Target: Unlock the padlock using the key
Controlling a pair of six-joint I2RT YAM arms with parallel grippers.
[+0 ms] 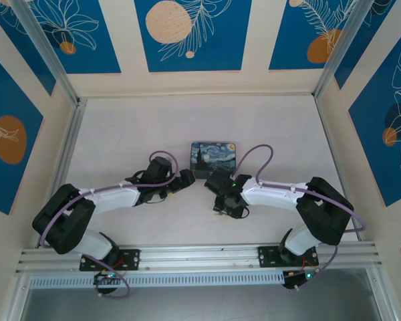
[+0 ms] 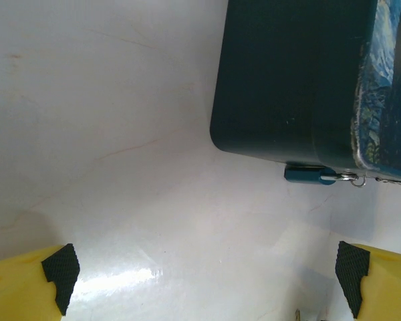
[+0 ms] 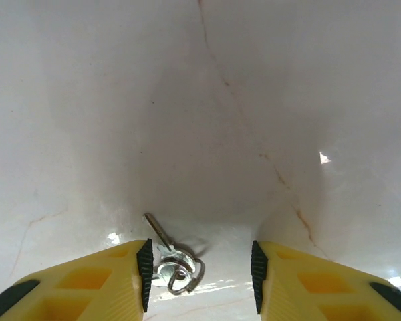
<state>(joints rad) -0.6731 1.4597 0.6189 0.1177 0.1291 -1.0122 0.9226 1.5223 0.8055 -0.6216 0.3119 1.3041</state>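
Closest in, the right tool points down at the white desk with its yellow fingers parted and nothing gripped. The key lies flat on the desk right between them. It's a slim silvery thing with a wire ring on its head, and the shaft angles away toward the upper left of that wrist view. It sits way over by the finger on the left of that view, with the head either right against the black pad or a hair off it, honestly can't tell from this angle

A bit further out, the left tool is spread wide. Its black pads sit near the two bottom corners of its own wrist view with bare desk between them, so it's holding nothing. Just ahead of it, off to the upper right of that view, is a dark blue box lying flat with the starry swirl print facing up. The padlock, a small blue bit with silvery loops, sticks out from its near edge.

From the top view the box sits mid-desk just beyond both tools, with the left tool close to its near left corner and the right tool a little nearer the arm bases
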